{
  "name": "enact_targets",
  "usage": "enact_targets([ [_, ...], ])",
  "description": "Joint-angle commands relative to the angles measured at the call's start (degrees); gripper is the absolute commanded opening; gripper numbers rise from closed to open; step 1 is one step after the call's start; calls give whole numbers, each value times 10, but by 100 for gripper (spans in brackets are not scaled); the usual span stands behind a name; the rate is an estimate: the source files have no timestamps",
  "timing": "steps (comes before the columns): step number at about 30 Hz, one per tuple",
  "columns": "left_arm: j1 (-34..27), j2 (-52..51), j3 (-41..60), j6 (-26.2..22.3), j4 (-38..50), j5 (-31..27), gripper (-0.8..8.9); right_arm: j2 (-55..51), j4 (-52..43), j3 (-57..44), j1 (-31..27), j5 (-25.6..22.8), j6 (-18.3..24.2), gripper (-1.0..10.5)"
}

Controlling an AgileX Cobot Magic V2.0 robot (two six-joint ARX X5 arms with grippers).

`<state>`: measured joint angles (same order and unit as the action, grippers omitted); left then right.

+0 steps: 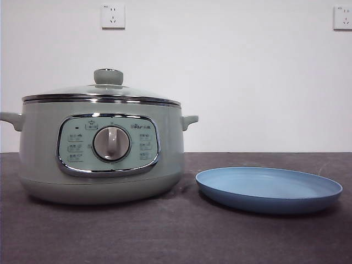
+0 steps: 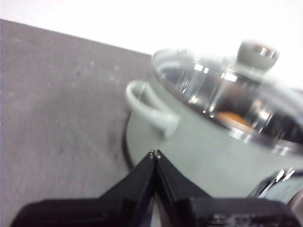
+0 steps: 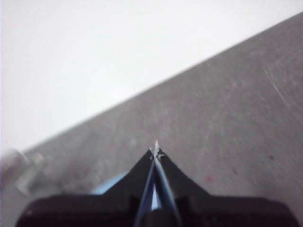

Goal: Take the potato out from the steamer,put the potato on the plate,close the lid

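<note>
The sage-green steamer (image 1: 102, 148) stands at the left of the table with its glass lid (image 1: 104, 91) on it. The light-blue plate (image 1: 268, 190) lies empty to its right. In the left wrist view the steamer (image 2: 189, 142) is close by, and the orange-brown potato (image 2: 232, 118) shows faintly through the lid (image 2: 227, 80). My left gripper (image 2: 155, 153) is shut and empty, near the steamer's side handle (image 2: 151, 106). My right gripper (image 3: 155, 150) is shut and empty above the table, with a sliver of the plate (image 3: 109, 187) beneath it. Neither arm shows in the front view.
The table (image 1: 165, 236) is dark grey. A white wall with two sockets (image 1: 113, 16) stands behind it. The steamer's other side handle (image 3: 23, 172) shows blurred in the right wrist view.
</note>
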<state>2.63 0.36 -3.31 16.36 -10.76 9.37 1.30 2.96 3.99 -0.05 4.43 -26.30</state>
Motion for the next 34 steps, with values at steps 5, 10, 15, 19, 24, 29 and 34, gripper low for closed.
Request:
enact_targets([
  [5,-1,51,-138,12,6,-31,-6,70,-12,137,0,-3,-7,-10],
  [10,-1,149,-256,-40,6,-32,-6,167,-12,260,1,5,51,-10],
  [15,-1,264,-387,-61,3,6,-6,280,-9,400,1,77,111,-9],
  [19,-1,354,-488,-61,-15,67,-6,368,6,505,1,155,146,-9],
  [24,-1,472,-619,-90,-90,160,-6,485,56,631,1,277,164,-9],
  [29,-1,570,-716,-124,-197,201,-5,581,109,717,2,381,176,-3],
  [34,1,627,-751,-137,-252,211,6,638,168,755,14,411,209,14],
])
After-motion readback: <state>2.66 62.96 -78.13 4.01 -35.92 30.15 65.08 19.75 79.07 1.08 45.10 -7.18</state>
